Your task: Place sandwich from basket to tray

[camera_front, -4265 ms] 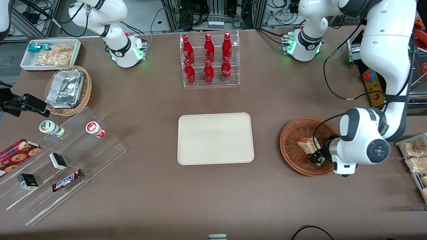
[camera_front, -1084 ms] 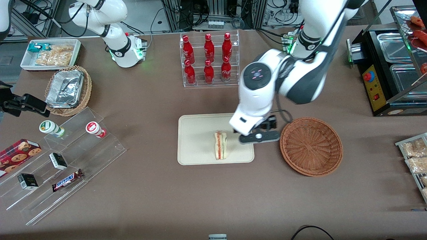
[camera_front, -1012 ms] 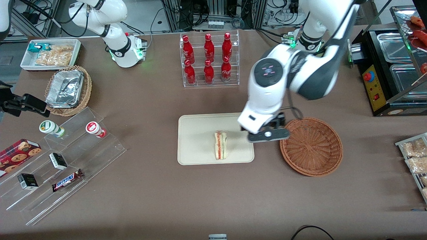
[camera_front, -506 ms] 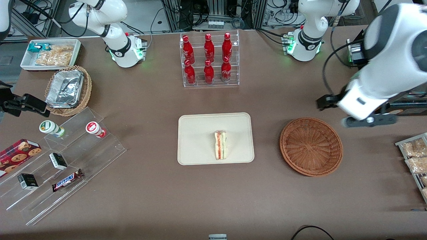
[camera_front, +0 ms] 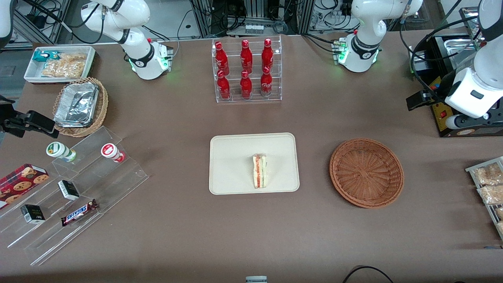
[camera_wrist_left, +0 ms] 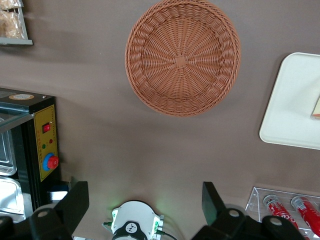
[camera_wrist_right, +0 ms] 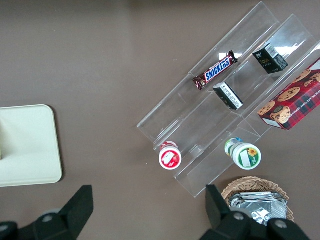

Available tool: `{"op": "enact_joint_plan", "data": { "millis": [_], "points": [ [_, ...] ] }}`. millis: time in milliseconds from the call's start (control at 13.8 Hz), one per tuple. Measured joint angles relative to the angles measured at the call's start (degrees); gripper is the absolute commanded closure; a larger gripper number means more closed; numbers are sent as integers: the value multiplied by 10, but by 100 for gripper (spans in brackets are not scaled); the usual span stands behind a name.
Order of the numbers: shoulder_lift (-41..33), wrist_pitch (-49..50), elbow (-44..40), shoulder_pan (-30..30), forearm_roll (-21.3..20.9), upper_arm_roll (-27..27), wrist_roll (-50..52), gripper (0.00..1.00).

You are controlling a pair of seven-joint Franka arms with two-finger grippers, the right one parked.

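Front view: a brown table [camera_front: 177, 243] holds a cream rectangular tray [camera_front: 235, 157] at its middle, and the sandwich [camera_front: 259, 176] stands on the tray on its edge, red-orange filling stripe facing up, near the tray's middle and slightly toward the front camera. The round reddish-brown wicker basket [camera_front: 366, 172] sits beside the tray toward the working arm's end, apart from it, with nothing in it. The tool [camera_front: 436, 112] hangs high above the table's edge at the working arm's end, over a black control box [camera_front: 442, 106], well apart from basket and tray. A clear rack of red bottles [camera_front: 246, 70] stands farther from the camera than the tray. Left wrist view: the tool's [camera_wrist_left: 145, 202] two dark fingers [camera_wrist_left: 75, 200] are spread wide with nothing between them; the basket [camera_wrist_left: 182, 57] and a corner of the tray [camera_wrist_left: 292, 105], with a sliver of sandwich [camera_wrist_left: 316, 107] on it, lie far below.
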State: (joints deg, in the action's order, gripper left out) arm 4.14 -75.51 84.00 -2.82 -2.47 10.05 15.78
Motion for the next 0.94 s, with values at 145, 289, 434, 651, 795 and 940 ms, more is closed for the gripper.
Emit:
{"op": "enact_joint_plan", "data": {
  "millis": [145,289,434,651,795,940],
  "points": [
    [0,0,3,0,-2,0,0,0],
    [0,-2,1,0,-2,0,0,0],
    [0,-2,-2,0,-2,0,0,0],
    [0,-2,-3,0,-2,0,0,0],
    [0,-3,-4,0,-2,0,0,0],
    [0,-3,-4,0,-2,0,0,0]
  ]
}}
